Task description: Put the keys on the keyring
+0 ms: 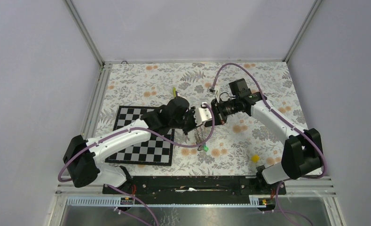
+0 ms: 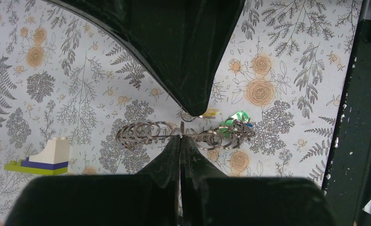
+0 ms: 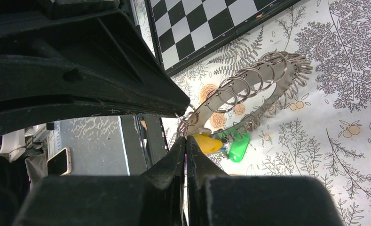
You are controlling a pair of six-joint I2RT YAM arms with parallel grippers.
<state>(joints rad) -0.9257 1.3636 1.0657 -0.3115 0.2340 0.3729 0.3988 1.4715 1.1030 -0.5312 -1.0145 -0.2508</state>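
Left gripper (image 2: 180, 137): fingers pressed together, pinching the wire of the large, thin, grey metal keyring (image 2: 141, 133), a jagged loop strung with small coils.
Right gripper (image 3: 185, 141): fingers pressed together at the loop's end, tip to tip with the left. Whether they nip the wire or a key's small ring cannot be told.
Keyring position: hanging between the two grippers at mid-table, sagging towards 6 o'clock in the top view.
Keys: small yellow plastic-headed key (image 3: 206, 143) against the right fingertips at 3 o'clock. Green plastic-headed key (image 3: 239, 148) just beyond it. Blue-headed key (image 2: 249, 125) beside the green, mostly hidden.
Surroundings: floral-patterned tablecloth (image 1: 249, 80). Black-and-white chequered board (image 1: 141, 141) at 8 o'clock of the grippers. White, blue and green toy block (image 2: 47, 157) at 9 o'clock in the left wrist view.
Step in hand (judgement): working the yellow key onto the loop, with green and blue apparently hung already.
Next move calls for: a steady left hold and a fine slide by the right along the wire. A slip could drop the key.
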